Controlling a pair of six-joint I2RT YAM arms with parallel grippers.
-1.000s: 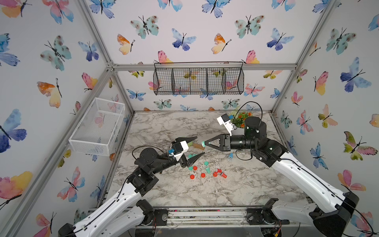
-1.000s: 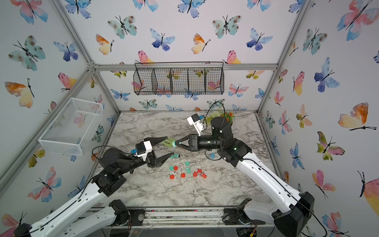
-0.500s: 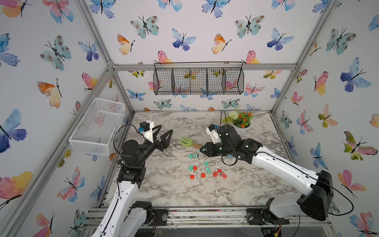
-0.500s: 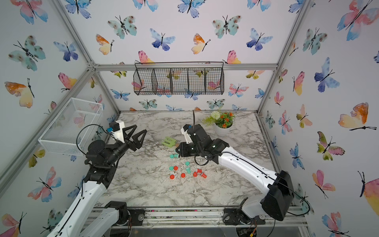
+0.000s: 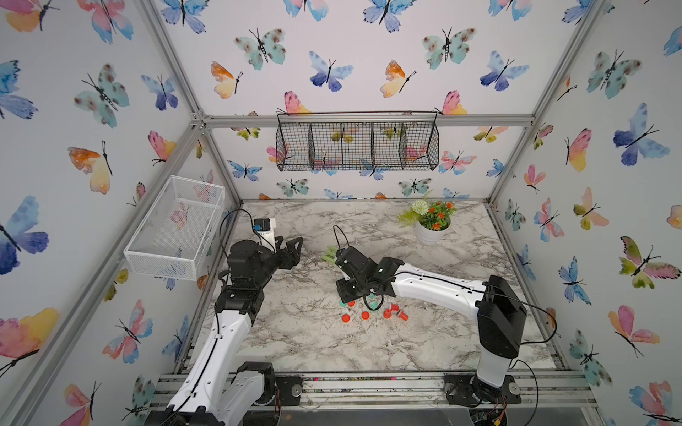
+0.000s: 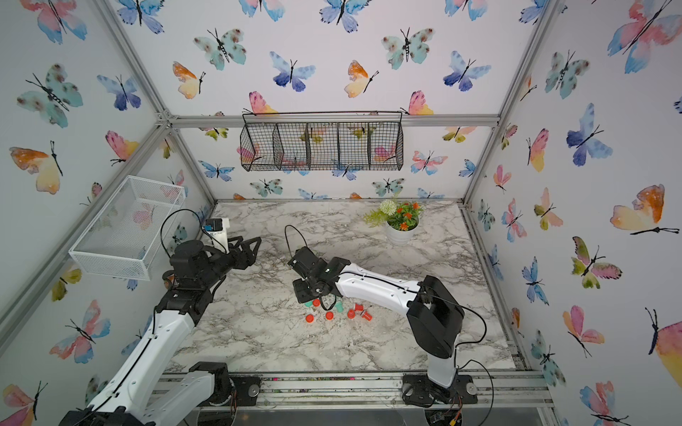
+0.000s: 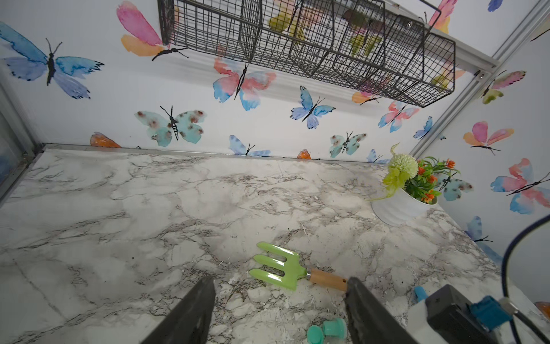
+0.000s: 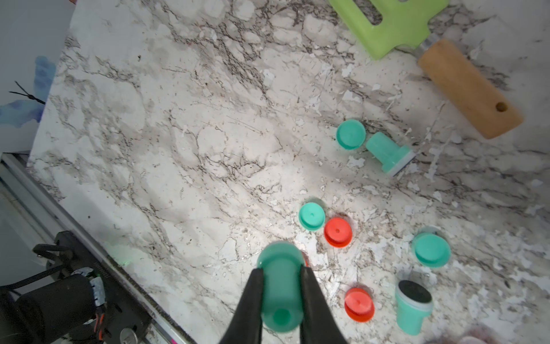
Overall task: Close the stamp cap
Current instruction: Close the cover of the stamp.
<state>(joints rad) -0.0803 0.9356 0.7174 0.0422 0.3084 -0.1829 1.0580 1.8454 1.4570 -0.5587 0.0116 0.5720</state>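
1. Stamp [image 8: 279, 297], a teal one, is pinched by the right hand [image 8: 281, 272] over the middle of the bench [image 8: 178, 149].
2. Red cap [image 8: 337, 232] lies near it on the bench.
3. Left hand [image 7: 279, 300] is spread and holds nothing.

Grey-veined white marble-print surface [image 8: 178, 149]: smooth, low sheen, flaked to rough white patches around the small parts. Lime-green three-tined hand rake [image 7: 279, 265]: glossy painted metal. Its pale wooden handle [image 8: 467, 89]: matt, with a bright metal ferrule. Teal round-topped plastic stamp [image 8: 279, 286] and red round plastic caps [image 8: 337, 232]: smooth, satin. Black wire-mesh wall basket [image 7: 297, 35]: coated metal, matt.
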